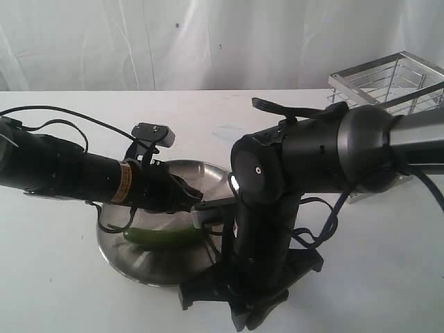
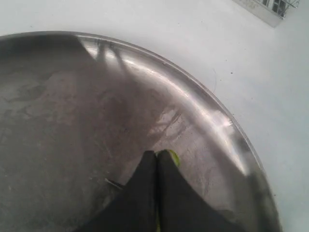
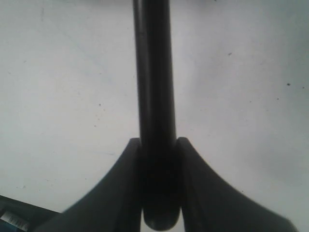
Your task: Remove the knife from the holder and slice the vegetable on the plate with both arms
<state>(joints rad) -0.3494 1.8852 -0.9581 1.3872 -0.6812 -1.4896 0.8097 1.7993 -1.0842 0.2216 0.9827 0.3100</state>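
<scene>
The round steel plate (image 1: 156,270) lies at the front middle of the table, and the green chilli (image 1: 163,237) rests on it. My left arm (image 1: 83,173) reaches over the plate from the left. Its gripper (image 2: 157,155) is shut, and a bit of the chilli (image 2: 174,157) shows at the fingertips. The right arm (image 1: 267,229) points down just right of the plate. Its gripper (image 3: 158,145) is shut on the knife's black handle (image 3: 154,87); the blade is out of sight. The wire holder (image 1: 392,80) stands at the back right.
A white cloth covers the table, with a white curtain behind it. Black cables trail from both arms. A corner of the holder (image 2: 270,9) shows beyond the plate rim (image 2: 207,96).
</scene>
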